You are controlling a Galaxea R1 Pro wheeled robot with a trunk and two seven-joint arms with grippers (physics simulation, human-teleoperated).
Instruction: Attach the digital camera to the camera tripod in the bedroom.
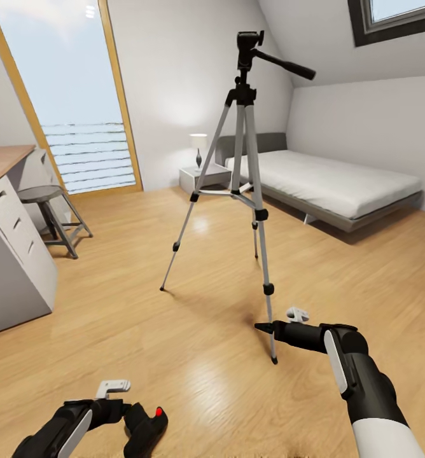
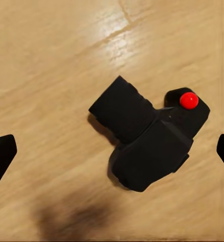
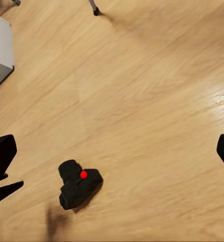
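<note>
The digital camera (image 1: 146, 428), small and black with a red button on top, lies on the light wood floor near me at the left. My left gripper (image 1: 120, 410) hovers right beside and above it. In the left wrist view the camera (image 2: 149, 141) sits between the two widely spread fingertips (image 2: 2, 155), which do not touch it, so that gripper is open. The camera tripod (image 1: 241, 191) stands in mid-room on silver legs, its black pan head and handle on top. My right gripper (image 1: 259, 327) is open and empty beside the tripod's nearest leg; its wrist view looks down on the camera (image 3: 79, 185).
A white cabinet with a wood top (image 1: 12, 254) stands at the left, with a grey stool (image 1: 50, 213) behind it. The grey low bed (image 1: 330, 181) and a nightstand with a lamp (image 1: 198, 166) are at the back right. A tall window (image 1: 79, 95) fills the back left wall.
</note>
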